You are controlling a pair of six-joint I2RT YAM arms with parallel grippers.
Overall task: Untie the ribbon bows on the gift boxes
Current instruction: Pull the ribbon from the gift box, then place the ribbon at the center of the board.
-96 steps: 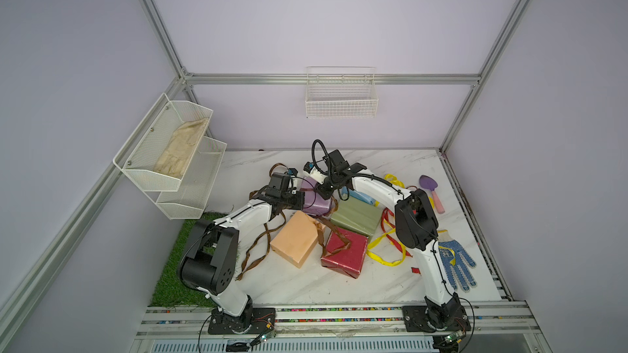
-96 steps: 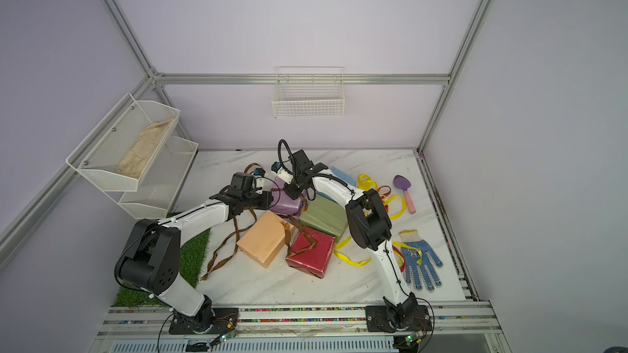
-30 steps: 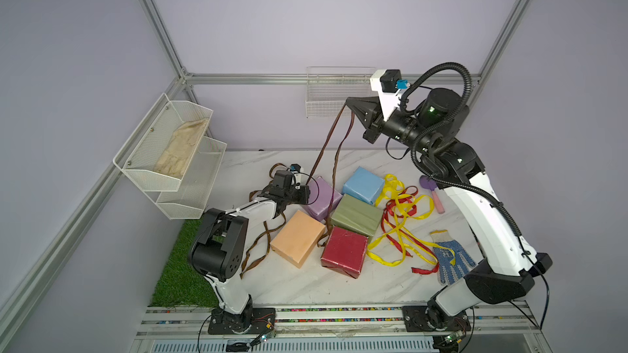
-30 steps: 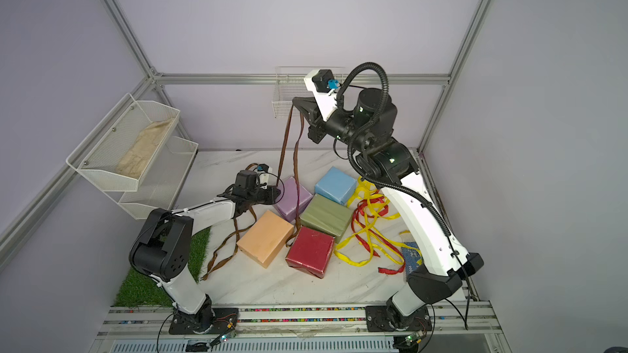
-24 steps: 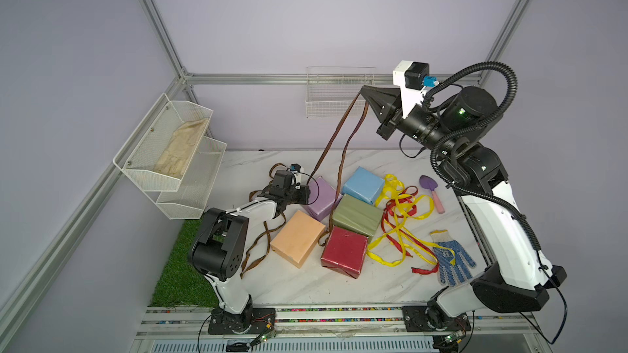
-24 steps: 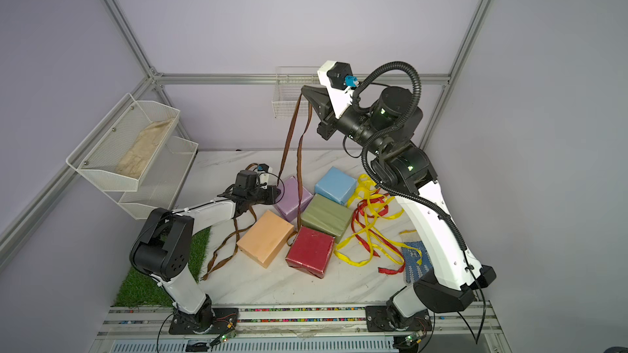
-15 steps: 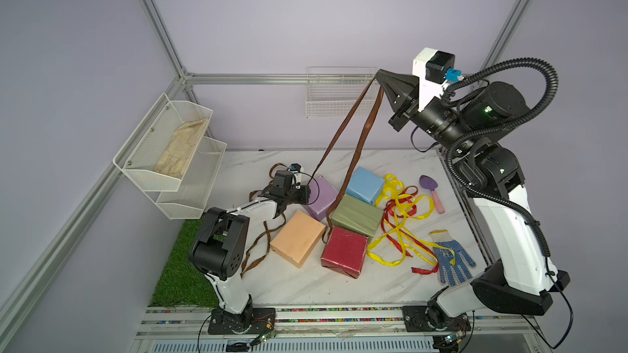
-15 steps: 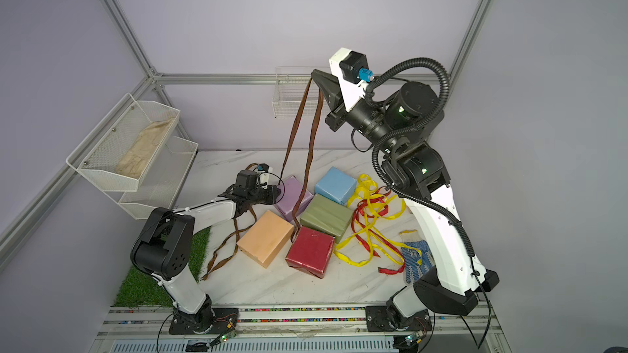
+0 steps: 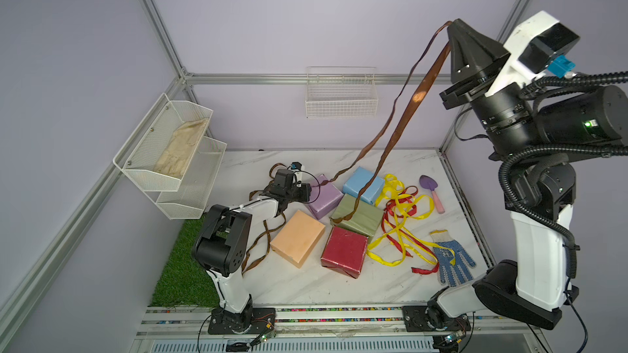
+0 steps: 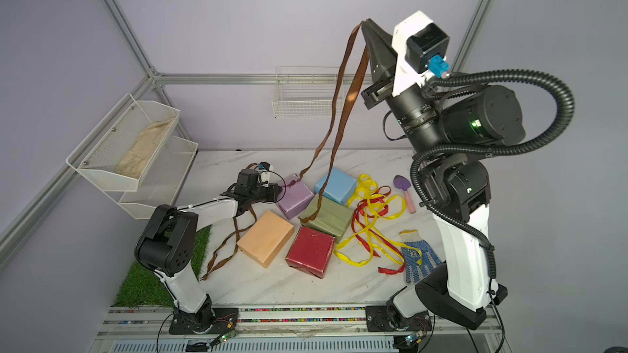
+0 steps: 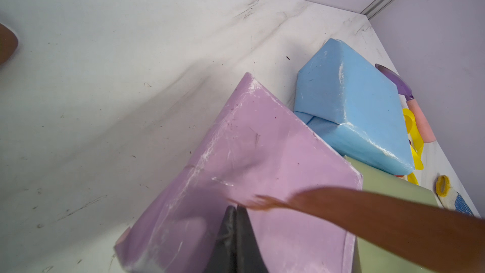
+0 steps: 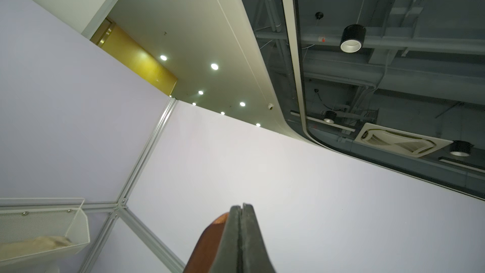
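Gift boxes [image 9: 343,252], crisp paper blocks, are sitting bunched at the middle of the table [image 9: 299,286]; the shiny brown ribbon [image 9: 415,96] is hanging in two strands from the right gripper [image 9: 453,26], clamped on it high above; the left gripper [image 11: 236,207], jaws together, is pinning the lilac box [image 11: 262,140]; next, seemingly, pulling its tail clear.

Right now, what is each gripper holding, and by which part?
The right gripper pinches the brown ribbon mid-length, both strands hanging down. The left gripper is shut, tips against the lilac box, apparently gripping nothing.
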